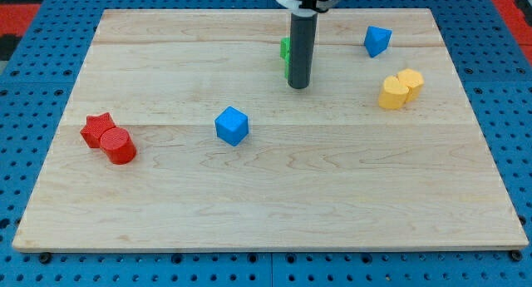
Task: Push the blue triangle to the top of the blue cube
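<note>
The blue cube (232,126) sits a little left of the board's middle. The blue triangle (377,41) sits near the view's top right. My tip (298,86) rests on the board between them, above and to the right of the blue cube and to the lower left of the blue triangle, touching neither. The rod hides most of a green block (285,54) just behind it.
A red star (96,128) and a red cylinder (119,146) touch each other at the view's left. Two yellow blocks (400,88) sit together at the right, below the blue triangle. The wooden board (274,204) lies on a blue pegboard.
</note>
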